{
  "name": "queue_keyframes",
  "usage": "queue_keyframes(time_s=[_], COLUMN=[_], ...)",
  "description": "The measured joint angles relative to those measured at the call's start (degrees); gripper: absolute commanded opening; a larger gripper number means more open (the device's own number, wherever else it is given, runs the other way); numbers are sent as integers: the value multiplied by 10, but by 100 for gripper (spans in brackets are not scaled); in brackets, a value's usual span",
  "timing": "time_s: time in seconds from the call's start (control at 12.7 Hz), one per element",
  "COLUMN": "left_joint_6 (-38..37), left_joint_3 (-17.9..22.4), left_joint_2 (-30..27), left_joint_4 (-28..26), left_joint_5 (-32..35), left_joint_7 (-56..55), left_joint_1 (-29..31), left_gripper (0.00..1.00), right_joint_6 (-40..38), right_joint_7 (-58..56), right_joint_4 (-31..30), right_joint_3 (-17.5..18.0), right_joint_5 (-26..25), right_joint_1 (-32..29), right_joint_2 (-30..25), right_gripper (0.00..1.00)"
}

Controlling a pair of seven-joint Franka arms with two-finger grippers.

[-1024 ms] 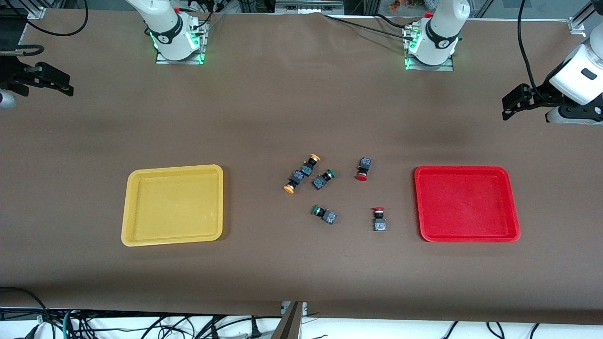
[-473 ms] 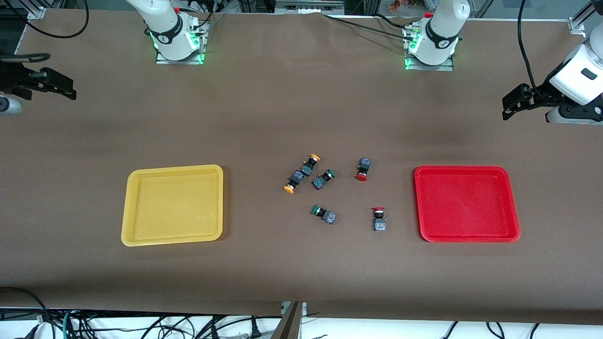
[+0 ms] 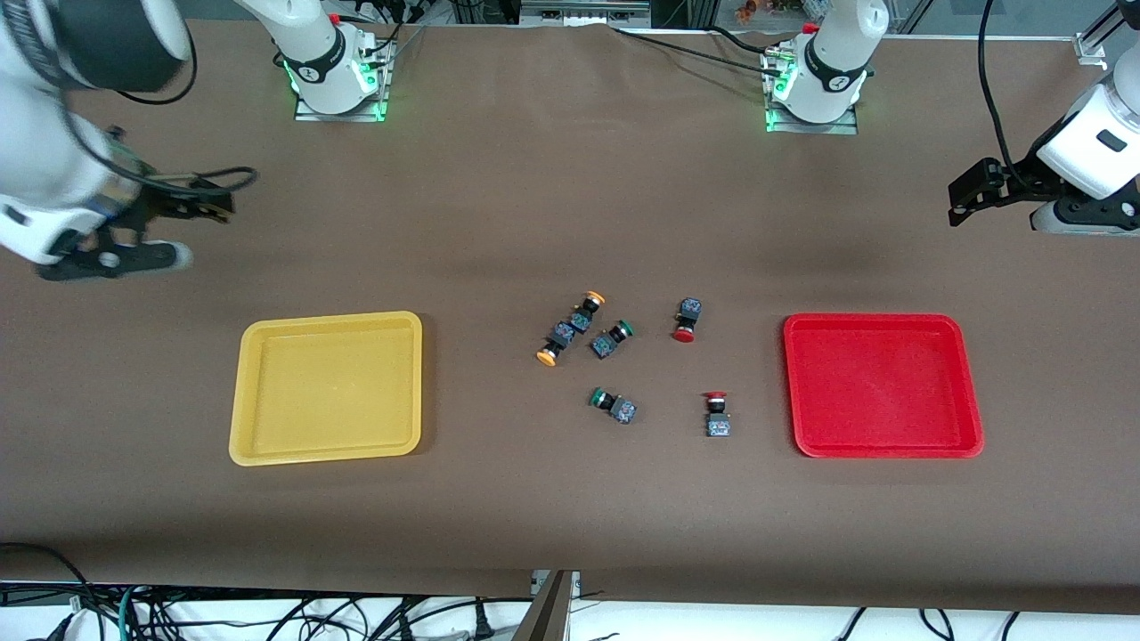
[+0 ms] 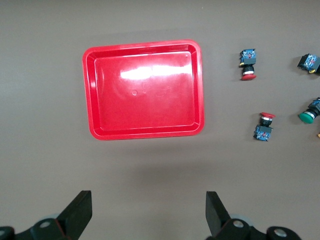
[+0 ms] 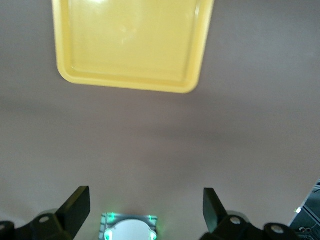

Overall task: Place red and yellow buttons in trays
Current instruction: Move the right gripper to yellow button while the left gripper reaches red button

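While cropped, yellow tray [image 5: 132,45] sits empty

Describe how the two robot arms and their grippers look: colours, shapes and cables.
Both arms are glossy white with rounded links and black joint bands; their bases glow green. The left gripper and right gripper are black, each with two flat, wedge-shaped black fingers. Black cables trail along each arm.

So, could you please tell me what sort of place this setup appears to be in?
Most likely a robotics lab workbench. Two arm bases, one of them the left arm's base, are bolted along a table covered with brown sheeting, loose cables hang under its near edge, and a red tray and yellow tray flank push-button switches.
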Motion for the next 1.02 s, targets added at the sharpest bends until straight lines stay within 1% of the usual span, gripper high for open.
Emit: queue_keyframes(time_s=[0.16, 0.24, 0.39, 0.55, 0.71, 0.79, 0.95, 1.02], left_joint_6=[-10, -17, -14, 50, 130, 162, 195, 216], left_joint_3=[-2, -4, -8, -13, -16, -17, -20, -20], left_joint_2=[24, 48, 111, 182, 239, 260, 291, 301], left_joint_4=[0, -1, -4, -4, -3, -3, -7, -20], left_joint_5=[-1, -2, -2, -2, -10, -17, -22, -22], left_joint_7=[1, 3, 3, -27, -78, -104, -167, -196], left_joint_1=[-6, -13, -48, -87, -113, -127, -166, -190], left_gripper=[100, 100, 100, 100, 100, 100, 100, 100], right_joint_6=[53, 80, 140, 204, 269, 299, 357, 389], right_joint_7=[117, 171, 286, 399, 503, 551, 622, 652], right_joint_4=[-1, -1, -1, 0, 0, 0, 0, 1], right_joint_3=[1, 2, 2, 3, 4, 5, 5, 5], right_joint_5=[15, 35, 79, 112, 120, 120, 120, 120], right_joint_1=[45, 62, 93, 128, 175, 201, 246, 264], right_joint_2=[44, 67, 111, 150, 188, 206, 241, 258], right_gripper=[100, 100, 100, 100, 100, 100, 100, 100])
